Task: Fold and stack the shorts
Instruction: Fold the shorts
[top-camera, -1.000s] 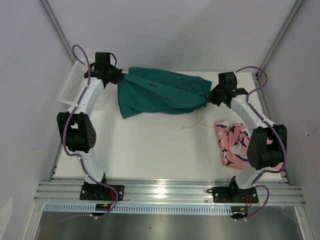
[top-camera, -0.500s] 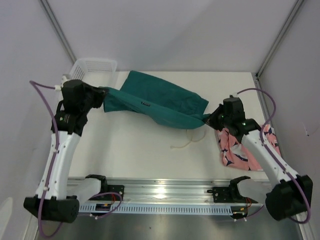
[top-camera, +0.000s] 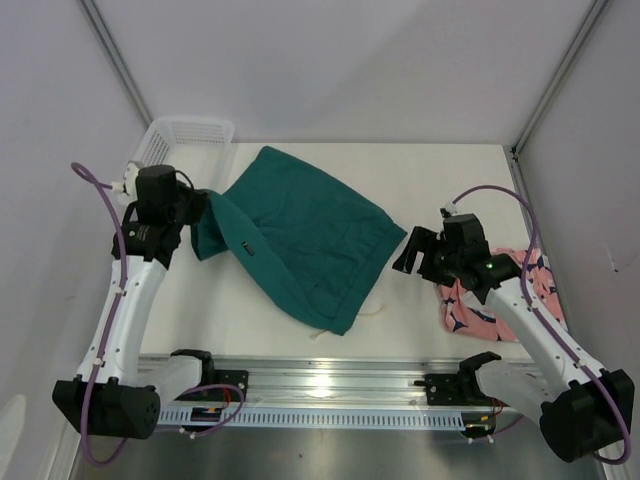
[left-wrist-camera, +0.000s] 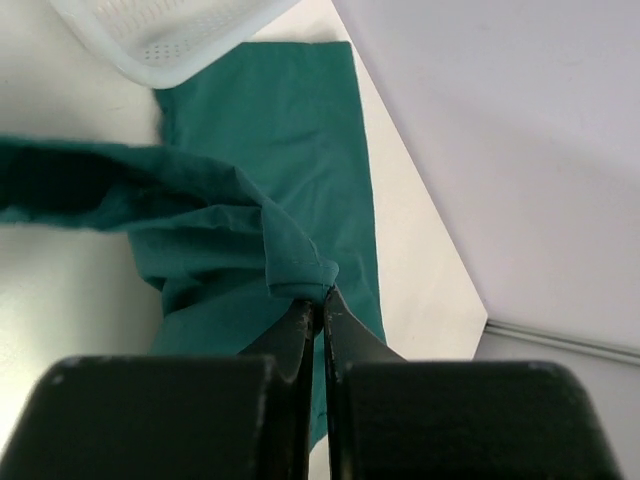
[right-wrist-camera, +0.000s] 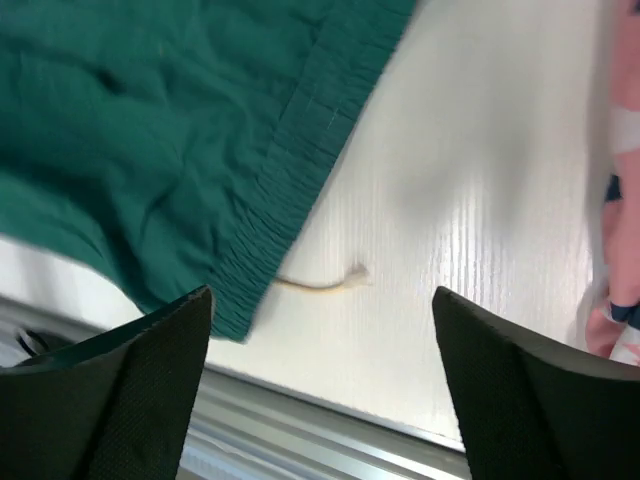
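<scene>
The dark teal shorts lie spread on the white table, their waistband turned toward the front edge and a pale drawstring trailing out from it. My left gripper is shut on a bunched corner of the teal shorts and holds it well above the table at their left end; its jaws meet on the fold. My right gripper stands open and empty, just right of the waistband. The salmon-pink shark-print shorts lie crumpled at the front right, partly hidden under my right arm.
A white mesh basket sits at the back left corner, close behind the left gripper, and its rim touches the teal fabric's edge. The metal rail runs along the table's front edge. Grey walls enclose the table on three sides.
My right gripper has opened and let go of the teal shorts, which have dropped and spread on the table toward the front. The left gripper keeps its hold.
</scene>
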